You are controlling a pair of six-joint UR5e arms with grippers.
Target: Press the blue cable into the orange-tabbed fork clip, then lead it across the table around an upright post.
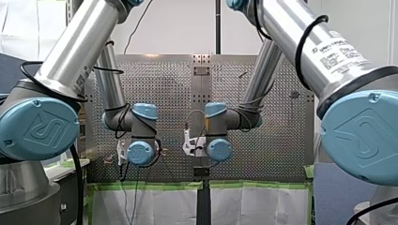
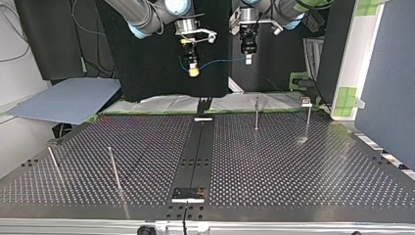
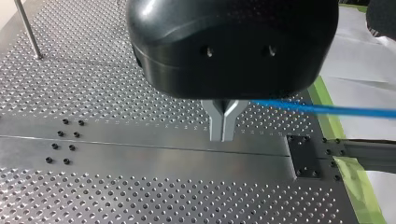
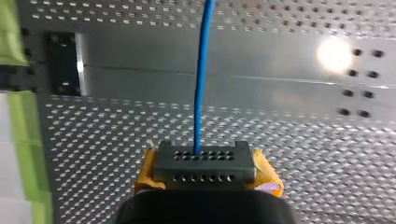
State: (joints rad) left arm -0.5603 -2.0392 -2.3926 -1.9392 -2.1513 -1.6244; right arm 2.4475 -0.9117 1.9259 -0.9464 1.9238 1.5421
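Both your grippers hang well above the perforated table (image 2: 293,166), close to its far edge in the top view, side by side with a gap between them.

Your left gripper (image 3: 223,122) has a black body and metal fingers (image 3: 215,116) pressed tip to tip with no gap. The blue cable (image 3: 327,110) meets them at their root and runs off sideways, so it reads as pinched there.

Your right gripper (image 4: 204,158) has yellow pads (image 4: 145,172) closed in on a grey holed block (image 4: 226,169). The cable comes out of the block's front and goes straight ahead over the table.

In the top view the cable spans the gap between the two grippers with a slight sag. It is in the air and clear of the table.

Four thin upright posts stand on the table in the top view:
- near left post (image 2: 114,169)
- outer left post (image 2: 54,164)
- far middle post (image 2: 256,113)
- far right post (image 2: 308,122)

The cable is well apart from all four. A small pale fixture (image 2: 306,102) sits by the far right post, too small to identify.

A dark strip (image 2: 198,152) runs down the table's centre. Under your left gripper there is a black plate (image 3: 303,156) at the strip's end, with green tape (image 3: 348,172) just past it.
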